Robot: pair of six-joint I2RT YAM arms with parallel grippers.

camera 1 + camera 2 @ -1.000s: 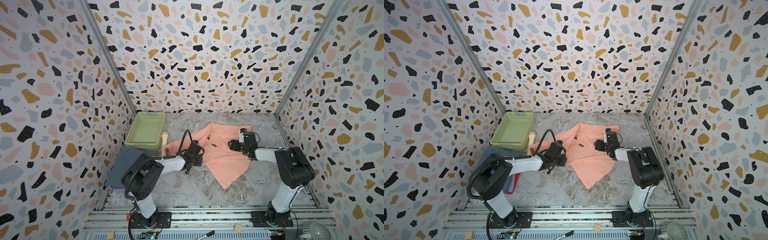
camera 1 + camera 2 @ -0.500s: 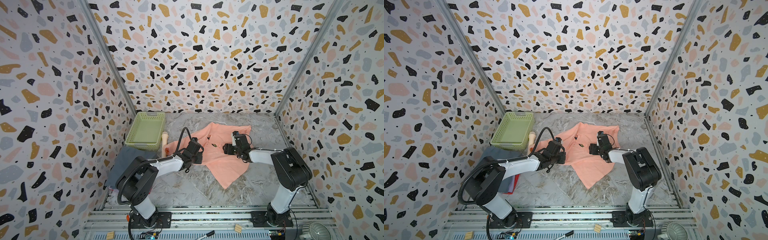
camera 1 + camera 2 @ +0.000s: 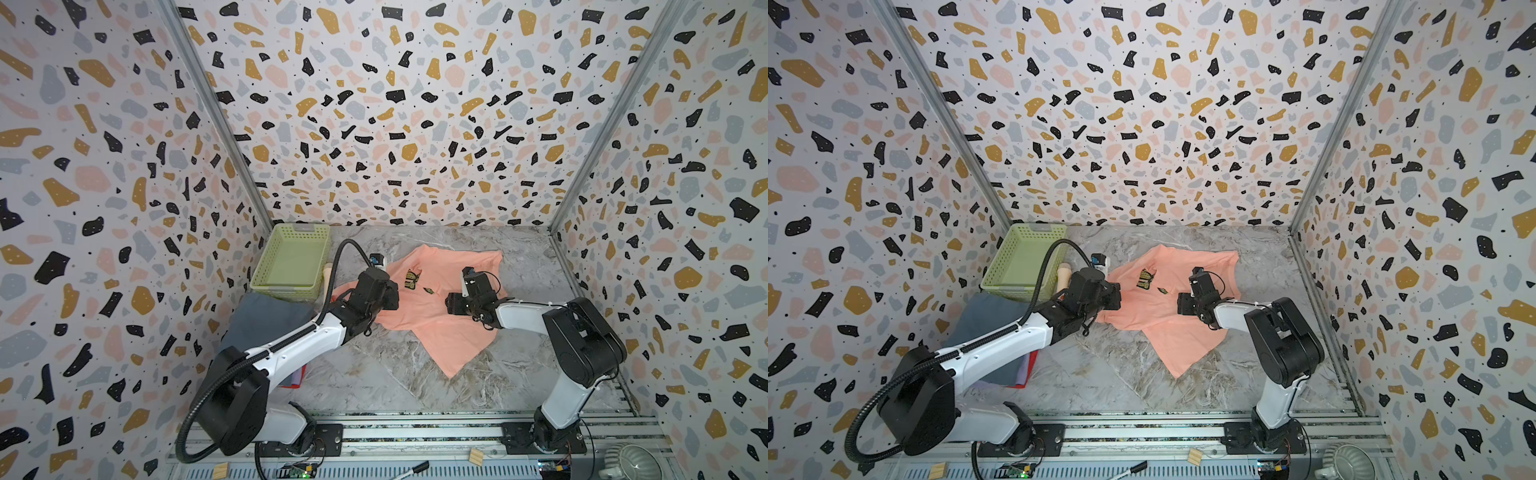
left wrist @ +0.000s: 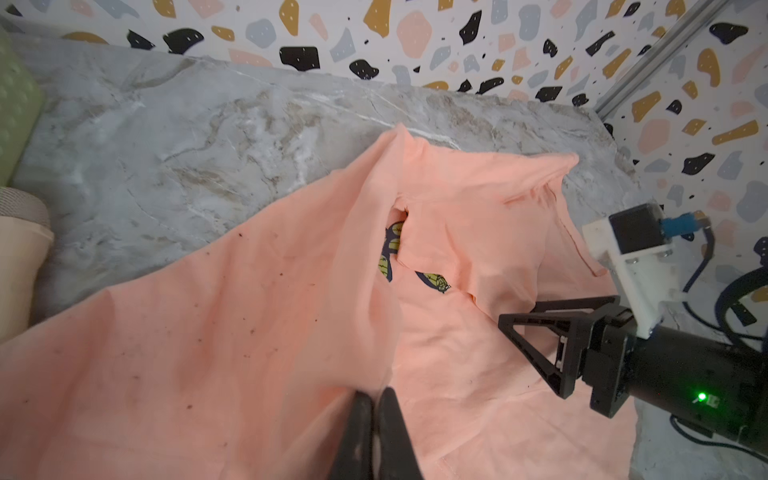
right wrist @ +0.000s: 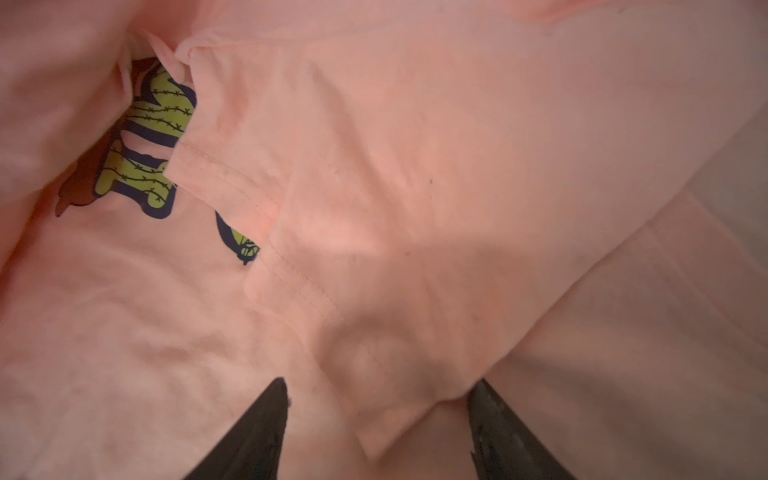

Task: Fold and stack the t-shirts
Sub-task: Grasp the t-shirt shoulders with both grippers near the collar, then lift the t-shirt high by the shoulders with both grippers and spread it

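Observation:
A salmon-peach t-shirt lies crumpled on the marble floor, and part of its green print shows between folds. My left gripper is shut on a raised ridge of this shirt at its left side. My right gripper is open low over the middle of the shirt, its jaws on either side of a folded hemmed corner. More t-shirts lie folded by the left wall: a slate-grey one on top, with lavender and red edges below.
A pale green basket stands at the back left with a beige stick beside it. Terrazzo walls close in three sides. The front rail carries both arm bases, small wooden blocks and a marker pen.
My left gripper has closed on the shirt's cloth. My right gripper has moved left and towards me over the shirt, its jaws a little narrower.

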